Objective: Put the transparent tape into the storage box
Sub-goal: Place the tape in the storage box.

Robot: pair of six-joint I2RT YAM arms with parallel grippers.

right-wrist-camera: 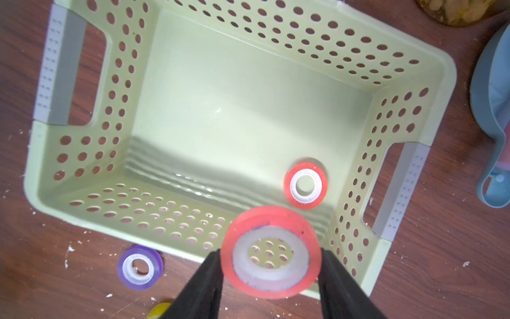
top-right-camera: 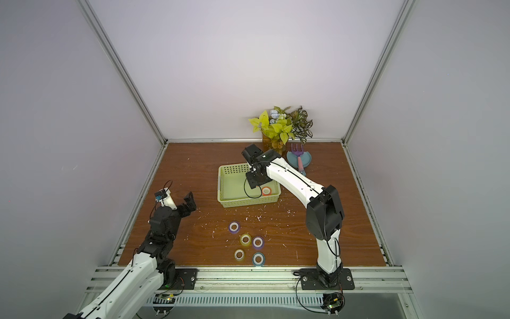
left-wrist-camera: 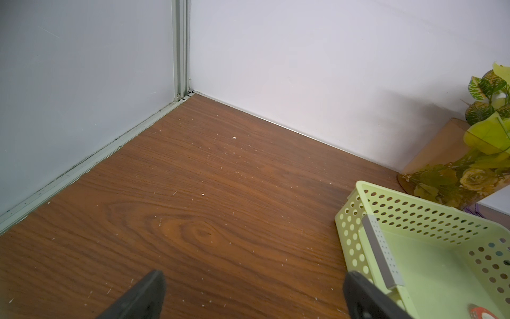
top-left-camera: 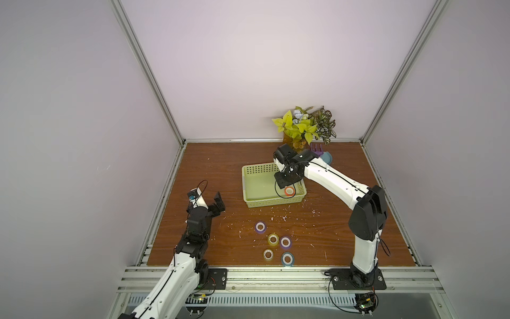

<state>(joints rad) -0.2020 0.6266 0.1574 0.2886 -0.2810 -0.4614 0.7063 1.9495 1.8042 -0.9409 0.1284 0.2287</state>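
The red tape roll [right-wrist-camera: 271, 252] is clamped between the two black fingers of the right claw [right-wrist-camera: 271, 255], with its white core facing the wrist camera. It hangs over the storage box [right-wrist-camera: 430, 82], close to the long wall nearer the arm bases. It appears to sit above the rim rather than inside, though the wrist view does not settle its height. A second red roll [right-wrist-camera: 305, 185] lies flat on the box floor near a short end with a grey slot handle, apart from the held one. In both top views the box stands on the wooden desk [top-left-camera: 209, 165], and the right arm bends over it so that the claw body hides the held roll. Five more rolls lie flat on the desk in front of the box: a purple roll [top-left-camera: 260, 227], a yellow roll [top-left-camera: 273, 239], a further purple roll [top-left-camera: 285, 242], a pale roll [top-left-camera: 268, 254] and a blue roll [top-left-camera: 287, 258]. The left claw [left-wrist-camera: 255, 276] stands wide open, holding nothing, above the desk to the left of the box. A potted plant [top-left-camera: 303, 124] stands against the back wall.
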